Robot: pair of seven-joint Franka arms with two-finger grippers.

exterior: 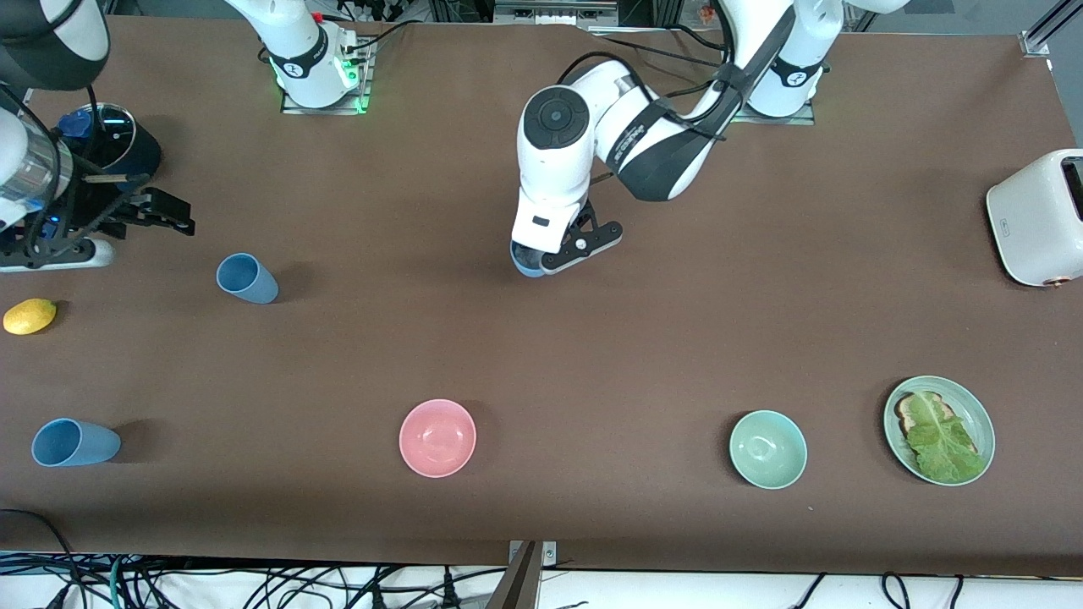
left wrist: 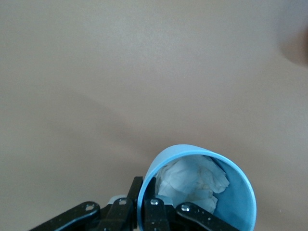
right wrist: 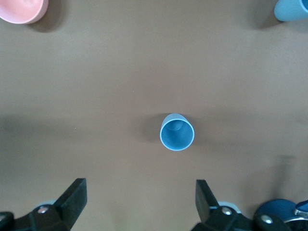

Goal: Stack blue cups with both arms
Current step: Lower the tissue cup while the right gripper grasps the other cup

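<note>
My left gripper [exterior: 565,250] is clamped on the rim of a blue cup [left wrist: 199,190], one finger inside and one outside; in the front view only the cup's lower edge [exterior: 526,264] shows beneath my wrist, over the middle of the table [exterior: 643,338]. The left wrist view cuts off the cup's base and shows crumpled white paper [left wrist: 195,182] inside it. My right gripper [right wrist: 139,197] hangs with fingers spread wide above a second blue cup [exterior: 246,278], which stands upright toward the right arm's end of the table. A third blue cup [exterior: 74,442] stands nearer the front camera than the second, close to the table's edge. The dark-blue saucepan [exterior: 114,139] is partly hidden by my right arm. The table is covered in matte brown cloth, with cables [exterior: 254,584] below its front edge. The small round marks on my arm bases cannot be read.
</note>
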